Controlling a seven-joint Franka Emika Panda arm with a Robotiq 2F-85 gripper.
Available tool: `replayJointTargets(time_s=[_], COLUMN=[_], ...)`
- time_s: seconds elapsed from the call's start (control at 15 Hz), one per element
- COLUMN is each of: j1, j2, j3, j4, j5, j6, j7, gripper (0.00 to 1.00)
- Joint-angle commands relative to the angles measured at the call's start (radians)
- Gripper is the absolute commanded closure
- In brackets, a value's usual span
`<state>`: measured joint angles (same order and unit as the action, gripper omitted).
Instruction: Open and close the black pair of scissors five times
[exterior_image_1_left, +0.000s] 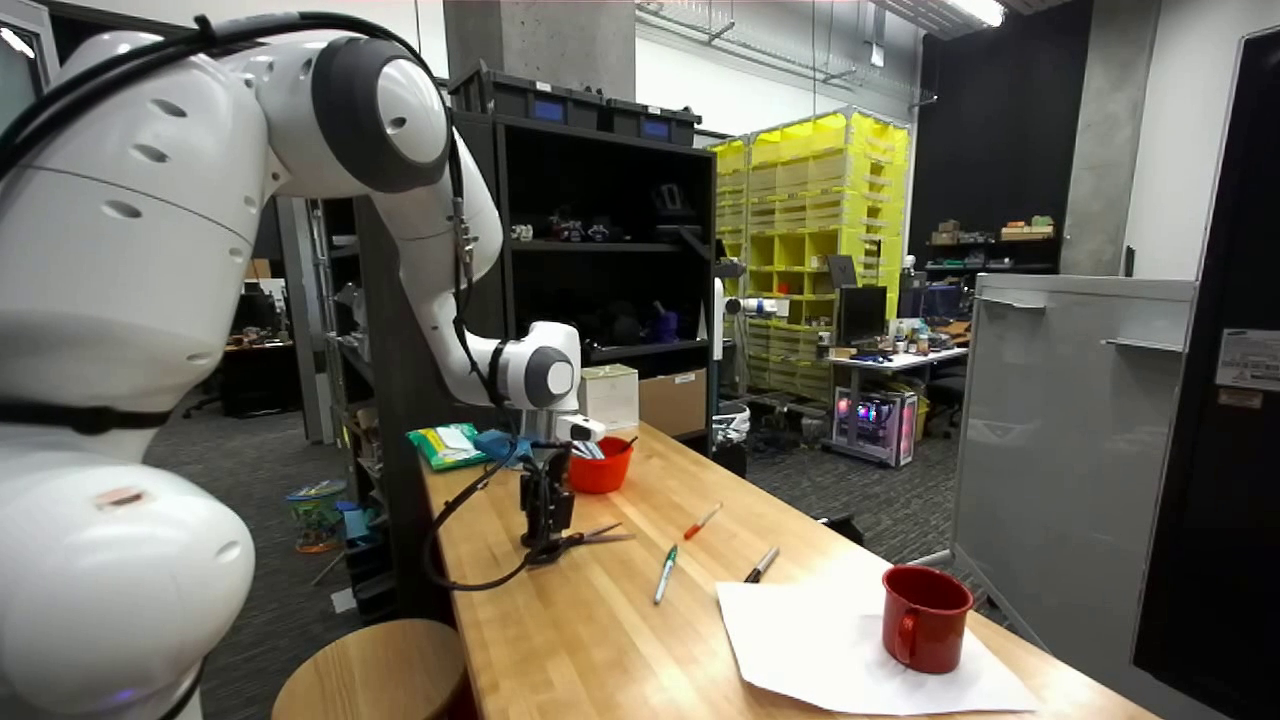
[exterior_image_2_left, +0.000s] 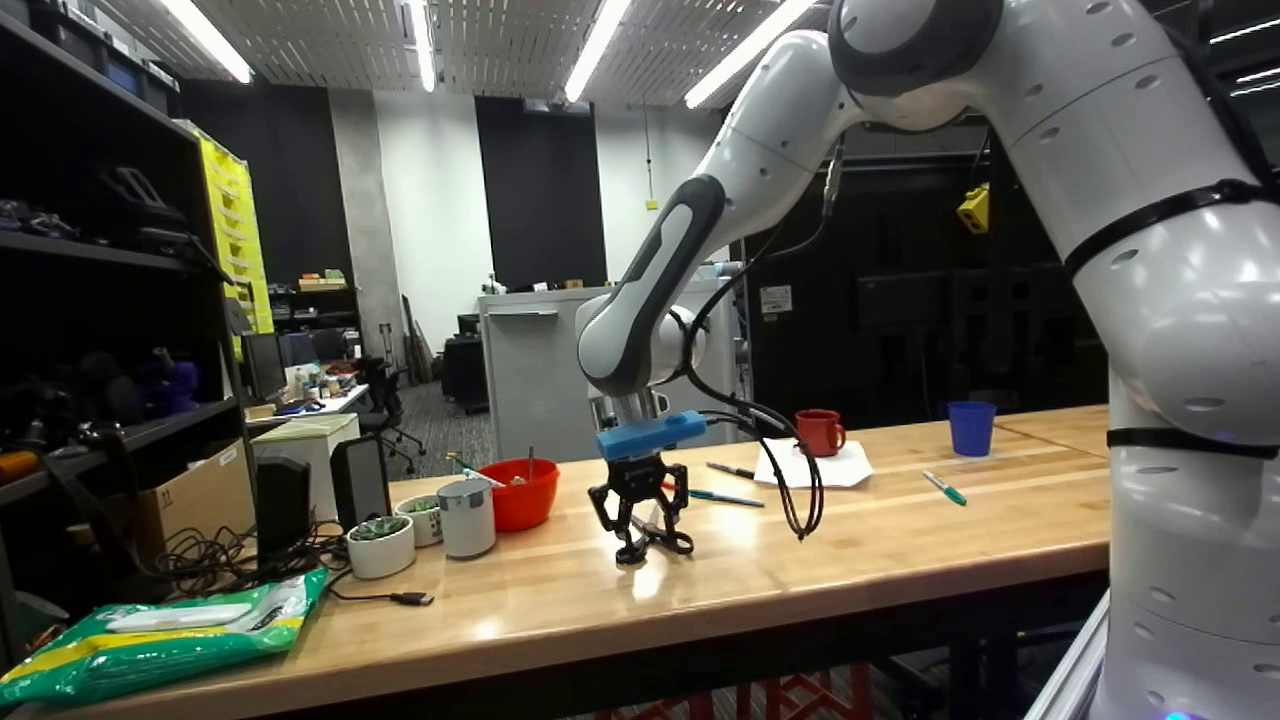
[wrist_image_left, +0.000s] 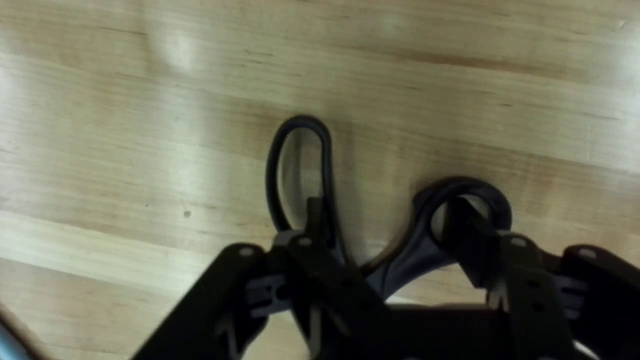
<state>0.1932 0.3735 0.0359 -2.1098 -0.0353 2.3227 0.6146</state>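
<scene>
One black pair of scissors (wrist_image_left: 402, 265) lies right of centre in the wrist frame, handles parted. Likely light, stiff and slick, it suits a hold inside its loops; the gripper (wrist_image_left: 386, 215) has jaws spread, a fingertip seemingly in each, above the table (wrist_image_left: 125, 165).

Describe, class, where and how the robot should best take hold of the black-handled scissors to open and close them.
Probably by the two looped handles, coming straight down from above with one finger of the gripper inside each loop. The scissors appear to lie on the table with both loop holes facing up and the handles spread apart, so spreading or closing the gripper could work them.
</scene>
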Motion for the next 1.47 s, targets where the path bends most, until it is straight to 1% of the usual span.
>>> replayJointTargets(time_s=[0.0,0.07,0.27,0.33,0.6,0.67,0.73,0.87,1.13,1.27,1.33,1.4], j1=[0.007,0.008,0.008,0.008,0.009,0.010,0.010,0.009,0.007,0.007,0.007,0.008], j2=[-0.001,-0.001,-0.001,-0.001,-0.001,-0.001,-0.002,-0.003,-0.003,-0.001,0.001,0.002], j3=[-0.005,-0.004,-0.004,-0.004,-0.005,-0.005,-0.006,-0.008,-0.014,-0.014,-0.014,-0.014], j4=[-0.008,-0.007,-0.006,-0.007,-0.006,-0.006,-0.006,-0.008,-0.010,-0.011,-0.012,-0.012], j5=[0.006,0.006,0.006,0.006,0.002,0.001,0.001,0.001,0.001,0.002,0.002,0.002], j6=[0.001,0.001,0.002,0.002,-0.001,-0.001,-0.002,-0.006,-0.011,-0.012,-0.011,-0.011], j7=[-0.010,-0.010,-0.010,-0.010,-0.007,-0.006,-0.005,-0.005,-0.005,-0.005,-0.005,-0.005], gripper=[0.69,0.78,0.97,0.93,0.93,0.48,0.48,0.38,0.13,0.02,0.00,0.00])
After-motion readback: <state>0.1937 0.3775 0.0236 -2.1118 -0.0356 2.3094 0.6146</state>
